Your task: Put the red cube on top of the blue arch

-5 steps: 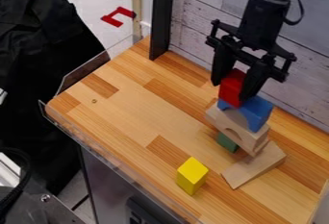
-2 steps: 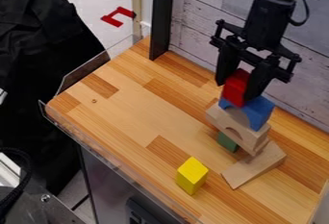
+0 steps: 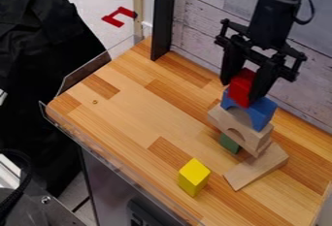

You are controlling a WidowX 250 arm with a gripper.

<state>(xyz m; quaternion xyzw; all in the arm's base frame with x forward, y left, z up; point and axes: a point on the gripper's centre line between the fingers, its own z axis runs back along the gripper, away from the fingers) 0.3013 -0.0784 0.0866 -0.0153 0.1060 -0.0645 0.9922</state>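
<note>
Right of centre, we find the end effector (image 3: 240,90) gripping the red cube (image 3: 242,85) at the blue arch (image 3: 262,112); we should centre and seat it squarely before releasing.

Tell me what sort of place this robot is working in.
Probably a robotics lab or workshop corner: a black robot arm hangs over a wooden tabletop with clear panels along its edge, toy building blocks such as the yellow one stand on it, and a whitewashed plank wall backs it.
</note>
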